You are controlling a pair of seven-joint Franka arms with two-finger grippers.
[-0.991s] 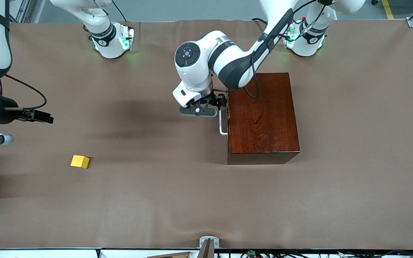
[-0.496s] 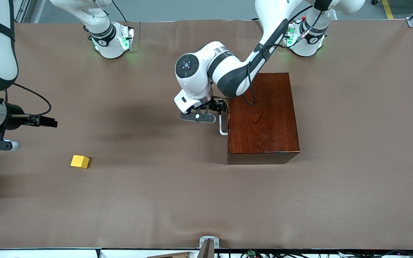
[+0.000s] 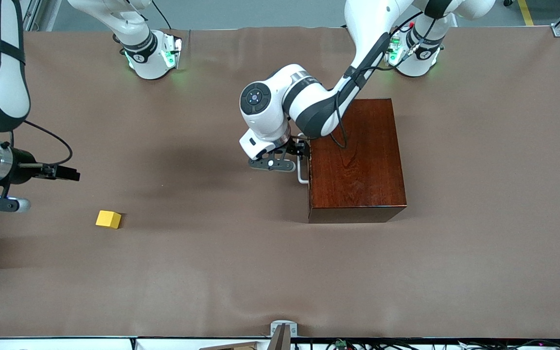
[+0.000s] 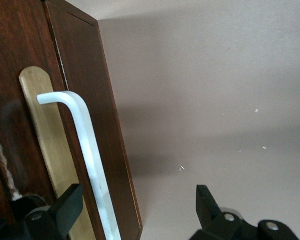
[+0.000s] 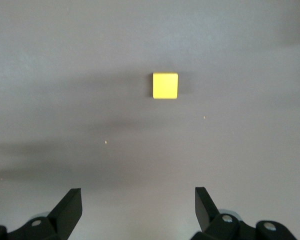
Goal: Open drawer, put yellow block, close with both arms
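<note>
A brown cloth-covered tabletop point(image 3: 212, 272) fills the scene, lightly wrinkled. A small grey metal bracket point(image 3: 283, 328) sits at its edge nearest the front camera.

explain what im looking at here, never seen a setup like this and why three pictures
Two white robot arms stand at a brown table. One picture looks down from a high camera; the other two come from cameras on the arms' wrists. A dark wooden box holds a drawer, shut, with a white handle. The left gripper is open, one finger on each side of that handle, not yet closed on it. The right gripper, open and empty, hangs over the table near the yellow block, which lies on the cloth.
</note>
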